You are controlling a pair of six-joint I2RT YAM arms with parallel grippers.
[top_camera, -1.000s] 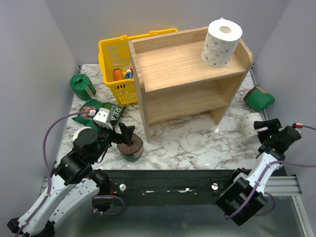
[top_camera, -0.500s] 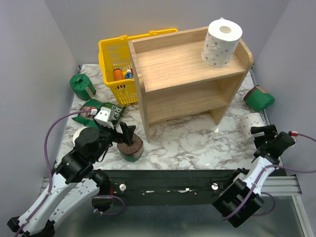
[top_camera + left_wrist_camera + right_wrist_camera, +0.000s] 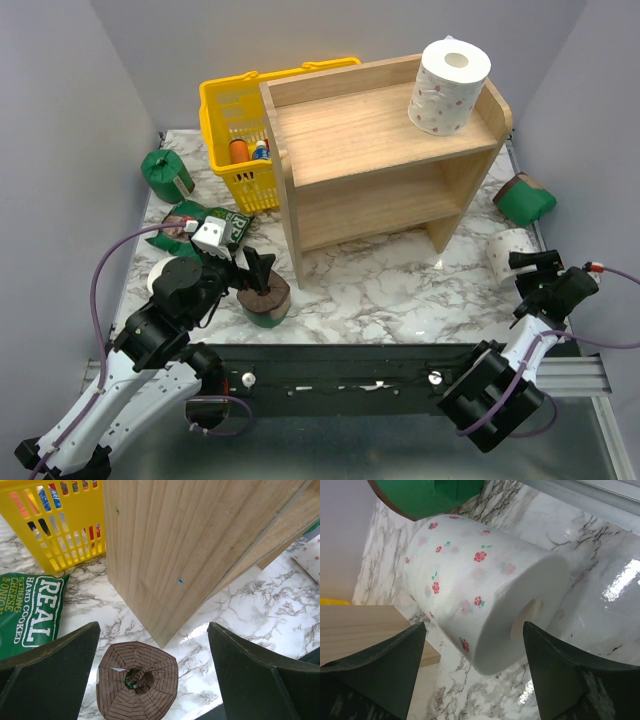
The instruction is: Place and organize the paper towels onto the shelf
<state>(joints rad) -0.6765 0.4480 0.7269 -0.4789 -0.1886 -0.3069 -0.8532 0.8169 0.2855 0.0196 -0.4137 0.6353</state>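
Observation:
The wooden shelf (image 3: 390,140) stands mid-table with one white dotted paper towel roll (image 3: 449,86) upright on its top right corner. My left gripper (image 3: 255,268) hangs open over an upright green-wrapped roll (image 3: 266,298). In the left wrist view its brown end (image 3: 137,687) lies between the fingers (image 3: 50,675) without touching them. My right gripper (image 3: 528,266) is open just short of a white flowered roll (image 3: 507,253) lying on its side. That roll (image 3: 485,600) fills the right wrist view, its hollow core facing the right finger. More green rolls lie at the far left (image 3: 165,173) and the right (image 3: 527,200).
A yellow basket (image 3: 235,130) holding bottles stands against the shelf's left side. A green "REAL" bag (image 3: 205,222) lies in front of it. Another white roll (image 3: 158,272) is partly hidden behind my left arm. The table's right edge and wall are close to my right gripper.
My right gripper has come down a little. The left arm and all the rolls have stayed put.

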